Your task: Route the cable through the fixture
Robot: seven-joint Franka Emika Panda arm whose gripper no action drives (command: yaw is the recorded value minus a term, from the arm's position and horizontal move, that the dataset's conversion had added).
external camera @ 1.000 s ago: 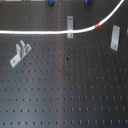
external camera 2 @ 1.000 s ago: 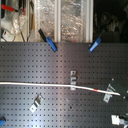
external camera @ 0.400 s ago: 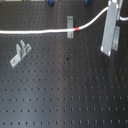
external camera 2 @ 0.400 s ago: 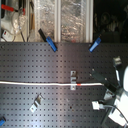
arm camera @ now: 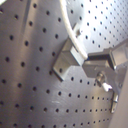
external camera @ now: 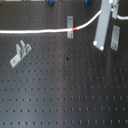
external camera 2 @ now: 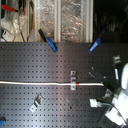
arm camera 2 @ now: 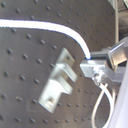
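The cable (external camera: pixel 35 32) is a white cord that runs from the first exterior view's left edge to the right, then curves up to my gripper (external camera: pixel 103 10). Its red band (external camera: pixel 75 30) sits just beside the fixture (external camera: pixel 70 23), a narrow upright grey clip. The cable passes the clip's lower end; I cannot tell whether it is inside it. In the second exterior view the cable (external camera 2: pixel 35 82) meets the fixture (external camera 2: pixel 73 76) near the centre. In the second wrist view my gripper (arm camera 2: pixel 94 62) is shut on the cable (arm camera 2: pixel 45 26).
A two-pronged bracket (external camera: pixel 20 53) stands at the first exterior view's left. A wider slanted grey plate (external camera: pixel 115 38) stands close beside my gripper and also shows in the second wrist view (arm camera 2: pixel 57 85). Two blue clamps (external camera 2: pixel 50 42) (external camera 2: pixel 95 44) sit at the board's far edge.
My gripper has come into the first exterior view at the right. The red band has slid from that view's right to beside the fixture, and the cable now curves up a little less steeply.
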